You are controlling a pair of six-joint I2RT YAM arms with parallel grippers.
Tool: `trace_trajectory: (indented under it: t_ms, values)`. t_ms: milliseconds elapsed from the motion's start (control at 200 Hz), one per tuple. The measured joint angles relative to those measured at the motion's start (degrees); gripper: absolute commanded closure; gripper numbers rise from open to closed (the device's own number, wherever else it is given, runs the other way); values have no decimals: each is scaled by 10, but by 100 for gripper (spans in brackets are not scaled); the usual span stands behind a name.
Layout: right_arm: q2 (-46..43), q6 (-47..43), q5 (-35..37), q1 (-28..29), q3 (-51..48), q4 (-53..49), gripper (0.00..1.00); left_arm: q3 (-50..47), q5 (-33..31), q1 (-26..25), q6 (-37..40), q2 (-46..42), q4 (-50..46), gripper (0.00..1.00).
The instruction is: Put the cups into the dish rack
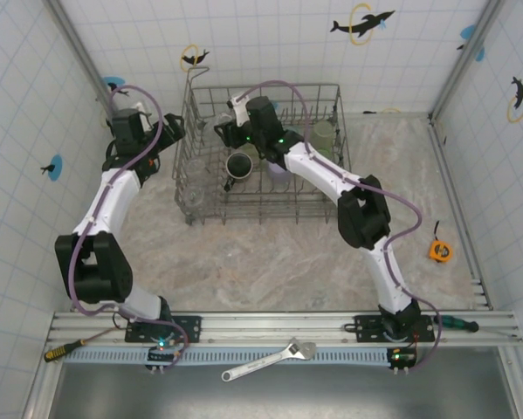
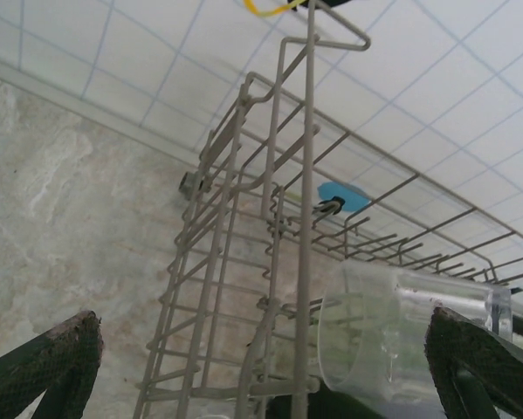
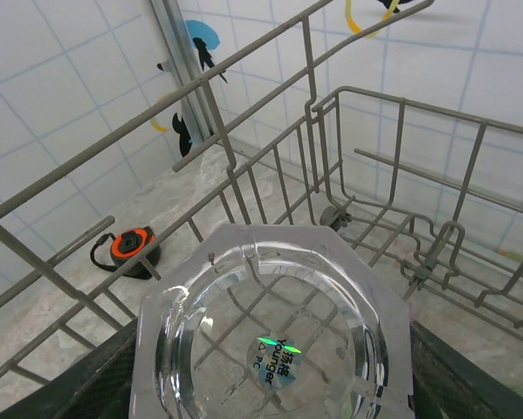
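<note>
Surroundings: marbled grey table (image 1: 270,271) boxed in by white tiled walls with blue and black fish stickers.
Hard to make out: from above, the clear cups melt into the wires of the dish rack (image 1: 261,209), so their number cannot be told. The right arm covers part of the rack's middle. In the right wrist view the held clear cup (image 3: 270,323) leaves both fingers in view.
Counts: one rack. At least four coloured cups inside it: a dark cup (image 1: 240,164), a lavender cup (image 1: 277,168) and pale green cups (image 1: 322,135). At least one clear tumbler (image 1: 191,196) sits at the rack's end by the left arm. Outside the rack are two tape measures (image 1: 441,250), one wrench (image 1: 270,360) and two screwdrivers (image 1: 69,349).
Look of the cups: small, translucent plastic. The held one has an eight-sided base with a small green-marked sticker.
Left gripper (image 2: 261,375): fingers spread wide, nothing between them, just outside the rack's corner. The clear cup (image 2: 392,336) on its side behind the wires is the one held by the right gripper.
Right gripper (image 3: 270,384): clamped on the held clear cup, base towards the camera, inside the rack and above its tines.
Tape measures: on the table beyond the rack's wires, one of them well apart from it.
</note>
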Motion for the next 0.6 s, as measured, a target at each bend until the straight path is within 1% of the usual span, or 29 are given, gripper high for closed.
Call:
trace_trajectory:
  t_ms: [365,601]
  values:
    - [72,-31,30,27,39,27,70,-48,-4,0,4,0,5,2]
    - [93,-52,38,40,49,56,72,-56,0,3,4,0,19,3]
